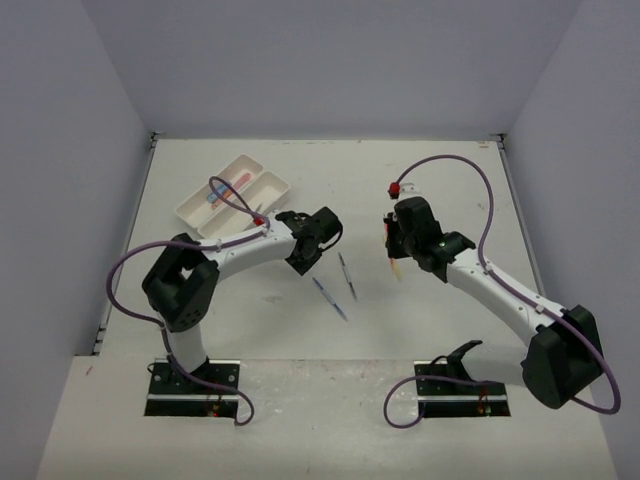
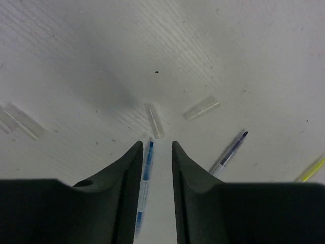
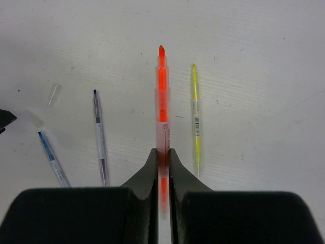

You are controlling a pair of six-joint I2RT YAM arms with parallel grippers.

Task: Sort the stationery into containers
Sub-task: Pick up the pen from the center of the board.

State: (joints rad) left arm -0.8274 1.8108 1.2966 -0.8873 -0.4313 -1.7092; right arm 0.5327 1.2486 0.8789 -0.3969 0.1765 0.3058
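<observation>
My right gripper (image 3: 162, 151) is shut on an orange marker (image 3: 162, 96), whose tip points forward above the table. A yellow marker (image 3: 195, 114) lies just right of it. My left gripper (image 2: 156, 146) is partly shut above a blue pen (image 2: 146, 170), which lies on the table between the fingers, close to the left one. A purple-grey pen (image 2: 231, 151) lies to its right. In the top view both grippers (image 1: 325, 232) (image 1: 393, 248) hover mid-table. A white tray with two compartments sits at the back left with pink and blue items inside.
Clear pen caps (image 2: 155, 120) (image 2: 201, 108) (image 2: 23, 121) lie on the table ahead of the left gripper. The blue pen (image 3: 51, 155) and purple-grey pen (image 3: 100, 134) also show left of the right gripper. Purple cables loop over both arms. Walls enclose the table on three sides.
</observation>
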